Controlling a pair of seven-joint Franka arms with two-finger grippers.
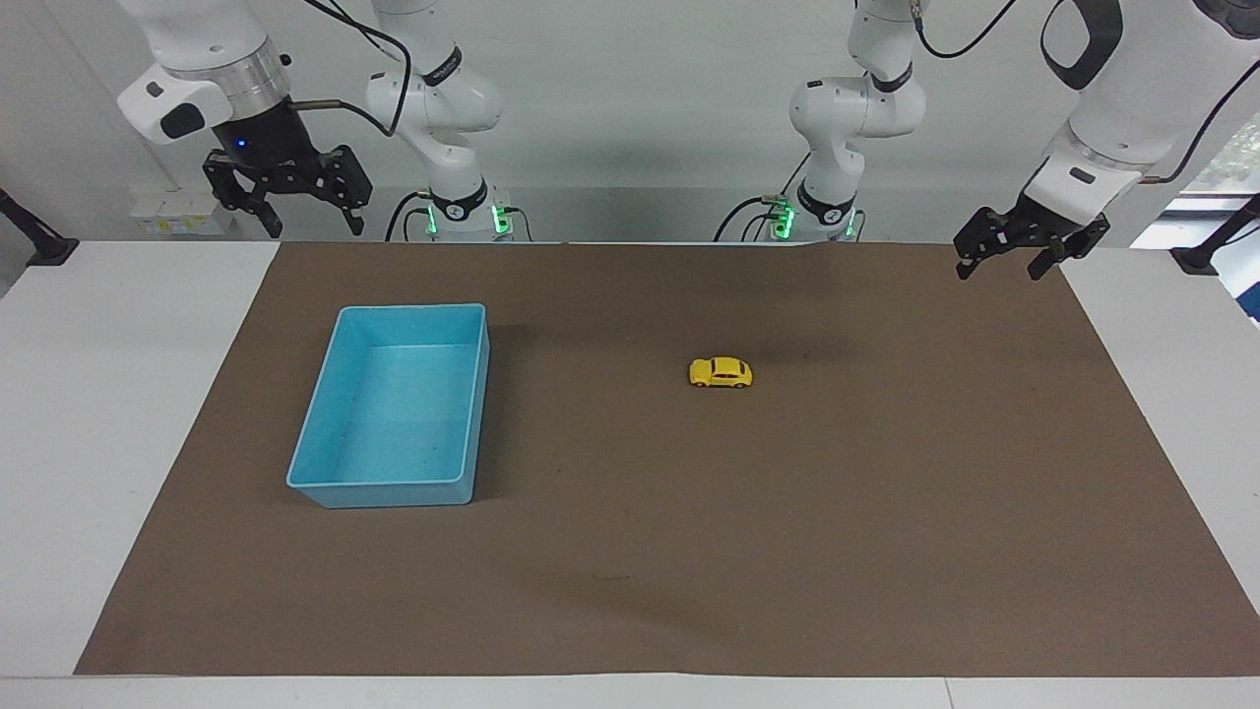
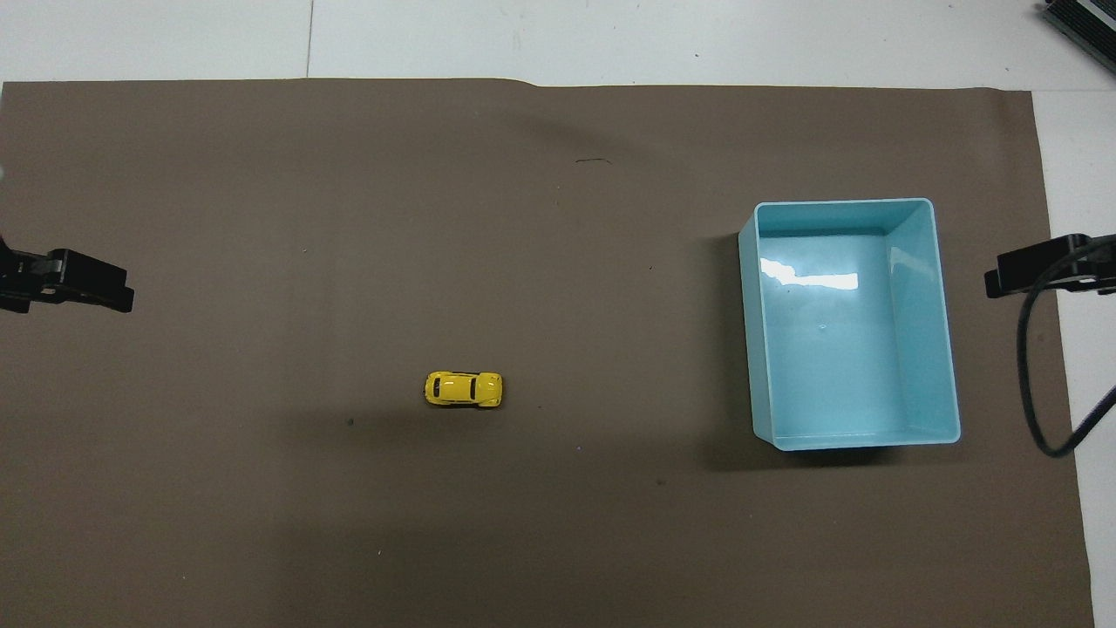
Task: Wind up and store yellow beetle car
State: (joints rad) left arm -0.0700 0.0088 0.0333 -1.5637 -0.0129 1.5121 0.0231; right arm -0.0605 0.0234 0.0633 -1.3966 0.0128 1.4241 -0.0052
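- Left gripper (image 1: pixel 1002 268): hangs over the brown mat's (image 1: pixel 787 551) edge at the left arm's end, at about nine o'clock from the car in the overhead view, with jaws spread and nothing between them. Judged parked wide of the work so as to leave the toy in plain sight.
- Right gripper (image 1: pixel 310 222): waits over the mat's right edge, at three o'clock from the bin in the overhead view, with jaws likewise spread and empty.
- Yellow beetle car (image 1: pixel 720 372): sits on its wheels on the bare mat, at about eight o'clock from the mat's centre in the overhead view, lying lengthwise along the table and touching nothing. Judged set out in the open, with room all round for a grip on the body; winding not yet begun.
- Blue bin (image 1: pixel 411 308): stands upright and open-topped toward the right arm's end, well apart from the car, at three o'clock from it in the overhead view, with nothing inside. Judged ready as the store.
- Cannot make out any winding key or pull-back gear on the car, nor its underside.
- In the overhead view, shows only the tips of both grippers, cut off at the frame's sides; bright glare hides part of the bin's floor.
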